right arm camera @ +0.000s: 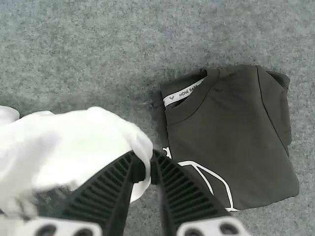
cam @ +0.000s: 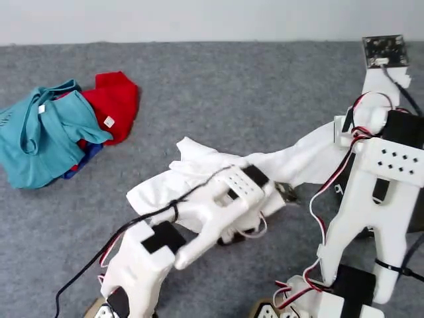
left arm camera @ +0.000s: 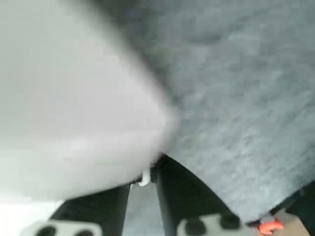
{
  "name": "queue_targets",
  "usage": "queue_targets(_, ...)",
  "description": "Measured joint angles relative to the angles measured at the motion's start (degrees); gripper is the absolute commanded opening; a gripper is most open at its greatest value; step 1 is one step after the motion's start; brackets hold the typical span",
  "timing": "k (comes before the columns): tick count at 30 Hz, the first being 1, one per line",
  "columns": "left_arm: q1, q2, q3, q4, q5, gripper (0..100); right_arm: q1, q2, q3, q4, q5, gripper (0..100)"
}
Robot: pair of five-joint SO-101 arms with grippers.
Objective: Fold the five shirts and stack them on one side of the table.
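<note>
The white shirt (cam: 199, 172) lies crumpled across the middle of the grey desk (cam: 232, 86), one end lifted off it toward the right arm. The right pincer (right arm camera: 149, 164) is pressed together on a fold of that white cloth, and the left pincer (left arm camera: 147, 174) pinches another edge of it. A folded dark shirt (right arm camera: 231, 137) lies flat just beside the right pincer. Well apart, on the far left, a teal shirt (cam: 40, 136), a red shirt (cam: 116, 99) and a blue shirt (cam: 86, 158) sit heaped together.
</note>
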Motion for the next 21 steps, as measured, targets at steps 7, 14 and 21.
queue_targets(7,-11.96,-1.05,-9.32,3.96,0.62,1,-0.26,0.0,0.0,0.0,0.0,1.1)
queue_targets(14,-17.05,-12.13,-9.32,3.96,1.32,1,0.0,0.0,0.0,-1.23,-0.09,1.1)
queue_targets(21,-16.88,-23.21,-4.31,4.13,1.05,1,-0.09,0.0,0.0,-1.23,-0.09,1.1)
